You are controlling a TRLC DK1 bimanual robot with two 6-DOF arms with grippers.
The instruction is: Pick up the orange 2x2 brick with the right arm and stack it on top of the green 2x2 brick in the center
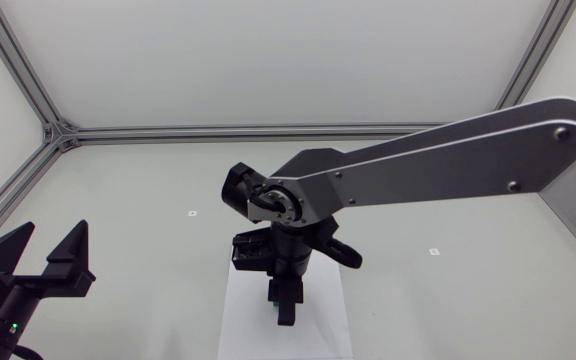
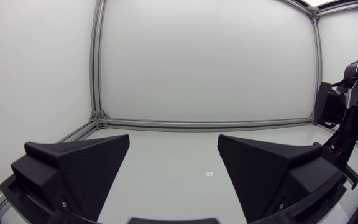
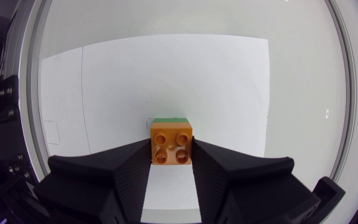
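My right arm (image 1: 448,165) stretches across the desk (image 1: 128,230) to its middle, wrist turned straight down over a white sheet (image 1: 243,325). My right jaws grip the orange 2x2 brick (image 3: 171,144) from both sides, directly over the green 2x2 brick (image 3: 170,120), whose edge peeks out beneath. My left arm (image 1: 8,290) sits at the near left, left jaws spread wide.

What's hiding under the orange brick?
A green brick: only a thin strip peeks out beyond the orange brick held in the right claw. The rest is covered, so whether they touch cannot be seen.
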